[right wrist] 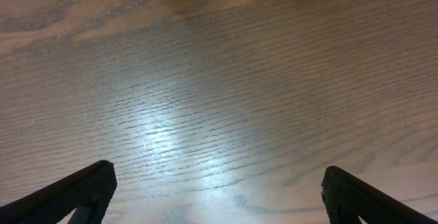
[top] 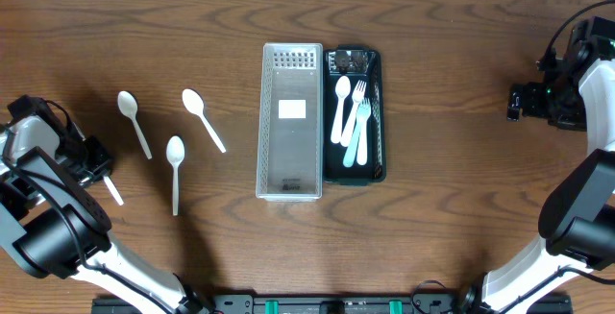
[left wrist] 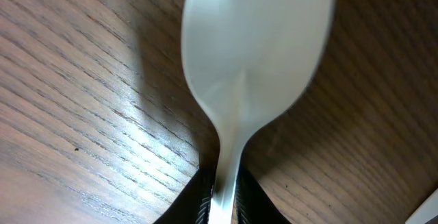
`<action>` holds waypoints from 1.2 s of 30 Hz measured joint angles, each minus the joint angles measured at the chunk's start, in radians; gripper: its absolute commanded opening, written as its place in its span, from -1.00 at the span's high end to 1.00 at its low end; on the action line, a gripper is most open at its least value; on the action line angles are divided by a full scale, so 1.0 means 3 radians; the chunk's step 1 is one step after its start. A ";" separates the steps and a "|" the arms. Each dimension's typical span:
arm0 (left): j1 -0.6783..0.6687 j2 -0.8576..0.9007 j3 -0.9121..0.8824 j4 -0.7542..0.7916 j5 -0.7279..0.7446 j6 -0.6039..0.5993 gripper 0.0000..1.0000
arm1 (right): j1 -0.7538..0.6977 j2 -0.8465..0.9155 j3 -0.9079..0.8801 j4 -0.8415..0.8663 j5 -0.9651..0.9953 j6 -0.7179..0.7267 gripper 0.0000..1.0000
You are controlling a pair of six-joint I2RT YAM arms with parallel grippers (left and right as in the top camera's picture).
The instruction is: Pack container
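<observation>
My left gripper [top: 94, 163] is at the table's far left, shut on the handle of a white plastic spoon [left wrist: 254, 46], just over the wood. The spoon's bowl fills the left wrist view, and its end [top: 113, 193] pokes out in the overhead view. Three more white spoons [top: 135, 122] [top: 203, 118] [top: 175, 168] lie left of centre. A dark green container [top: 378, 112] in the middle holds a white spoon, a white fork and a pale blue fork [top: 355, 139]. My right gripper [top: 517, 102] is open and empty at the far right, with only bare wood between its fingers [right wrist: 219, 190].
A grey plastic bin with a white label lies right against the green container's left side. The wooden table's back edge runs along the top of the overhead view.
</observation>
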 measured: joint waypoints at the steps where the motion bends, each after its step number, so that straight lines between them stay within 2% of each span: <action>1: 0.0000 0.0000 0.0000 0.0000 0.0000 0.0000 0.71 | 0.0000 0.0000 0.0000 0.0000 0.0000 0.0000 -0.99; 11: 0.0000 -0.0066 0.0056 -0.0027 -0.0001 0.0000 0.73 | 0.0000 0.0000 0.0000 0.0000 0.0000 0.0000 -0.99; 21: -0.0120 -0.0769 0.0093 -0.0078 -0.0001 0.0000 0.74 | 0.0000 0.0000 0.0000 0.0000 -0.0001 0.0000 -0.99; 29: -0.0650 -0.1439 0.0095 -0.0253 0.0214 0.0000 0.74 | 0.0000 0.0000 0.0000 0.0000 -0.0001 0.0000 -0.98; 36: -0.1521 -0.2035 0.0104 -0.0417 0.0557 -0.0003 0.74 | 0.0000 0.0000 0.0000 0.0000 -0.0001 0.0000 -0.99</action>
